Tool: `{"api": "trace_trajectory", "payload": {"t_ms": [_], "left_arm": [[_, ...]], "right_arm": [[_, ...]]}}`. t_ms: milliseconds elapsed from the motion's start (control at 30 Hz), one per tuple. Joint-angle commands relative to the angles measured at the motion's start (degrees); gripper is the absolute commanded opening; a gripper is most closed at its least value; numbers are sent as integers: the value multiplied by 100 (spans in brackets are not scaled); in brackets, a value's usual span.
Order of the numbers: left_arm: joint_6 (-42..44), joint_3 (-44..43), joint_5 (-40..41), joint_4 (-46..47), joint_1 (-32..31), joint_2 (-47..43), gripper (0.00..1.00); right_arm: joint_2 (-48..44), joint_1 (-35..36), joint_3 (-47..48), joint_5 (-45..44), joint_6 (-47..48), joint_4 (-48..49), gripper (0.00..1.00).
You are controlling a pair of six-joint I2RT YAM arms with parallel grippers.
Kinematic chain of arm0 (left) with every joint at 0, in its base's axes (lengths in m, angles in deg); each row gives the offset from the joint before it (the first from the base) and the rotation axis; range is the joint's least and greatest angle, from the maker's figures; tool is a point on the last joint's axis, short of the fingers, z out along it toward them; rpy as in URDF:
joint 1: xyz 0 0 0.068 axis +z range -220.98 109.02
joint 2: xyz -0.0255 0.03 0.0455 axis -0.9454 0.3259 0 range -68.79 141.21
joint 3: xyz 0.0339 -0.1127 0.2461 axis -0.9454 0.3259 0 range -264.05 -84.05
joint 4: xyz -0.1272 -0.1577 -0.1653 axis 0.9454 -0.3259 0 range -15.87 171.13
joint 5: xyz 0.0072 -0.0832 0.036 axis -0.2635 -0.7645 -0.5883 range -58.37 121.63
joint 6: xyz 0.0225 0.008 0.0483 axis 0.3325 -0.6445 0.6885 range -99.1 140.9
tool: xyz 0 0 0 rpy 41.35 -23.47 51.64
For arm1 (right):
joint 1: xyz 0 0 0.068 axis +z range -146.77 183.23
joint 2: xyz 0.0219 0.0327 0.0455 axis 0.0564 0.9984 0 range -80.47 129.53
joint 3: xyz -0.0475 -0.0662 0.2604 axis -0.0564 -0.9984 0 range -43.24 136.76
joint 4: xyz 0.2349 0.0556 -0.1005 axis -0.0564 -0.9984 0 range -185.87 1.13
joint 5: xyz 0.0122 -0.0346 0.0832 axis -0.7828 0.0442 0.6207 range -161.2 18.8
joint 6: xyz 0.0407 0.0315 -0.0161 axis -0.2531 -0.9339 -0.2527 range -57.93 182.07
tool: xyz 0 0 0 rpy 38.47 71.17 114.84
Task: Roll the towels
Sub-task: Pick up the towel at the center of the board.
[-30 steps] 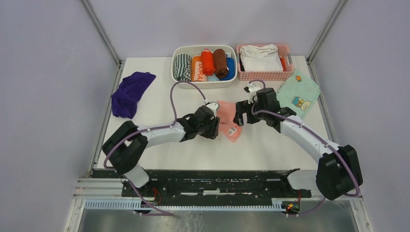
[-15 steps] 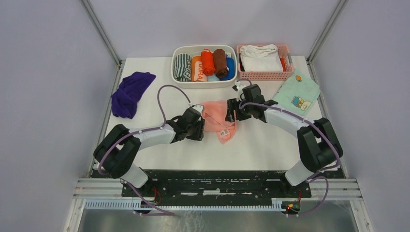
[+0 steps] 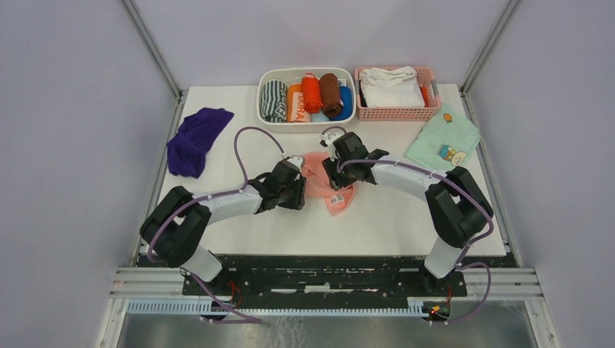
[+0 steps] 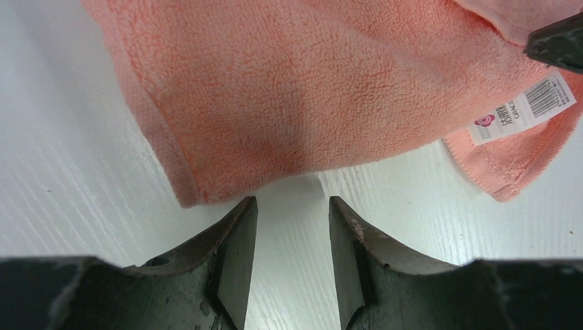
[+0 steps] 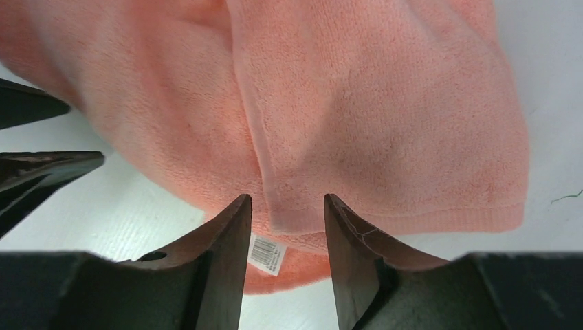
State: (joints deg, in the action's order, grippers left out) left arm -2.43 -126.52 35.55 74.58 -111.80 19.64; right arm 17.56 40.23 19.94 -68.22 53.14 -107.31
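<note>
The salmon-pink towel [image 3: 335, 190] lies crumpled and partly folded over itself at the table's middle, its white label facing up. My left gripper [image 3: 300, 187] is open and empty, low at the towel's left edge; in the left wrist view the towel [image 4: 309, 89] lies just beyond the open gripper [image 4: 289, 206]. My right gripper [image 3: 331, 174] is open above the towel's top; in the right wrist view a folded hem of the towel [image 5: 385, 103] lies under the open gripper [image 5: 287, 203]. The purple towel [image 3: 194, 139] lies bunched at the far left.
A white bin [image 3: 265, 109] of rolled cloths and a pink basket [image 3: 395, 113] with a white folded cloth stand at the back. A mint-green cartoon-print cloth [image 3: 444, 143] lies at the right. Metal frame posts rise at both back corners.
My right gripper has swung left from the pink towel's right edge to above its middle, and the towel has folded over leftward. My left gripper drew back left, then held still.
</note>
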Motion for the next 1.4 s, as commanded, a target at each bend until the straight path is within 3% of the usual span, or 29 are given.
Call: {"api": "trace_trajectory", "payload": {"t_ms": [0,433,533,667,733,967,1200,1367], "left_arm": [[-115,-21,-130,345,56,-162,50],[-171,-76,-220,450,115,-94,50],[-197,-72,-249,488,149,-132,50],[-237,-56,-245,506,216,-220,51],[-262,-27,-279,529,264,-257,51],[-400,20,-252,619,376,-304,55],[-485,-158,-137,664,516,-69,57],[-527,-433,97,580,540,263,57]], "right_arm": [[234,172,339,-510,315,-281,51],[625,476,591,-1120,559,-610,49],[561,497,672,-1344,576,-709,38],[318,493,722,-1657,570,-792,10],[166,491,760,-1834,549,-850,1],[-496,324,918,-2361,50,-1003,0],[-1053,-631,1054,-1936,-813,-1224,0],[-1168,-961,972,-1662,-860,-1294,0]]}}
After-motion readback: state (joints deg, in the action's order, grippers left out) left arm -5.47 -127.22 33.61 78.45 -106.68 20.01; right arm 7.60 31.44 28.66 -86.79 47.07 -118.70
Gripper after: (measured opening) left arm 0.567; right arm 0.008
